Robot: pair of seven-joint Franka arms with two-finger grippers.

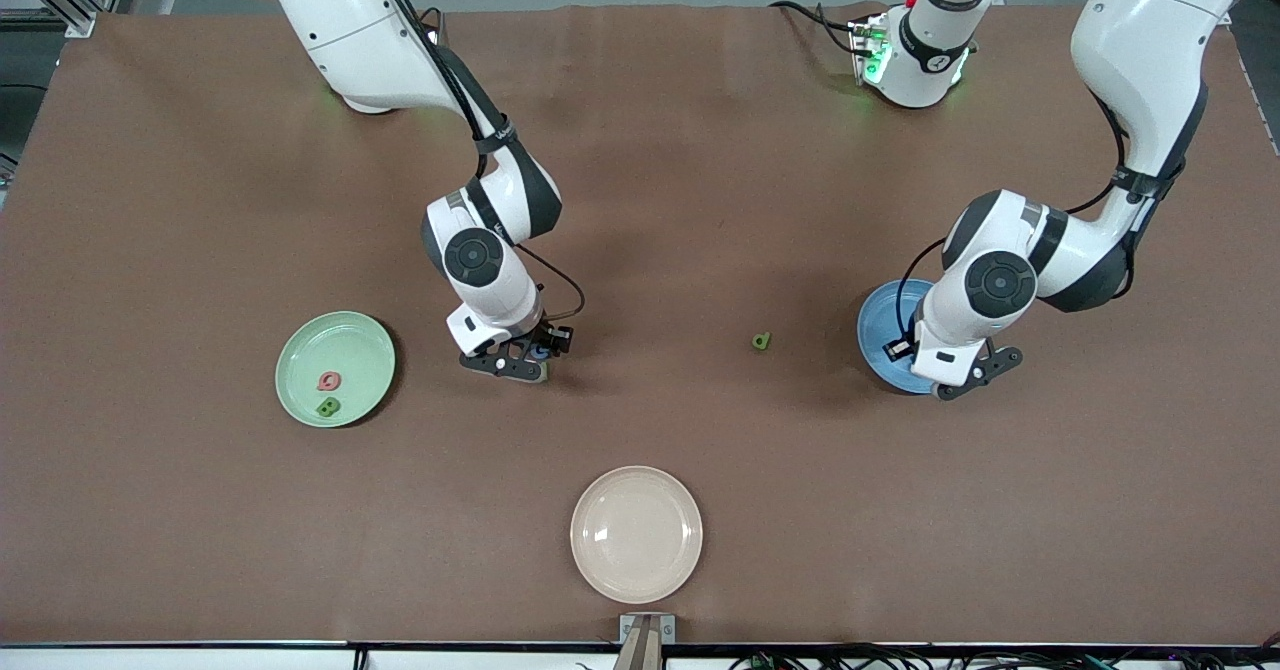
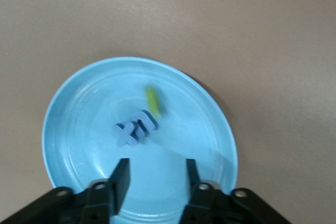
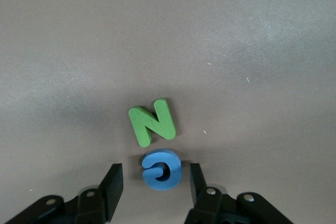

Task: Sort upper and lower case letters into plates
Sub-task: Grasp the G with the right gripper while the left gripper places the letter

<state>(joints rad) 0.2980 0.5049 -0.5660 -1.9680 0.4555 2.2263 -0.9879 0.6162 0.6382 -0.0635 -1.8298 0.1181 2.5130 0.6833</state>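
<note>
Right gripper [image 3: 152,182] low over the table between the green plate [image 1: 300,350] and the cream plate [image 1: 636,533]; jaws wide, empty, blue G [image 3: 161,169] sitting right between the fingers, green N [image 3: 151,121] just past it, near but apart; a straight drop should bracket the G alone. Green plate already holds pink Q [image 1: 328,381] and green B [image 1: 327,407]. Left gripper [image 2: 155,179] over the blue plate [image 2: 68,145], jaws wide, empty; blue x [image 2: 126,134] and m [image 2: 147,120] lie there, a blurred green piece [image 2: 153,101] alongside. One green letter [image 1: 762,341] loose on the table near the blue plate; left arm nearer.
</note>
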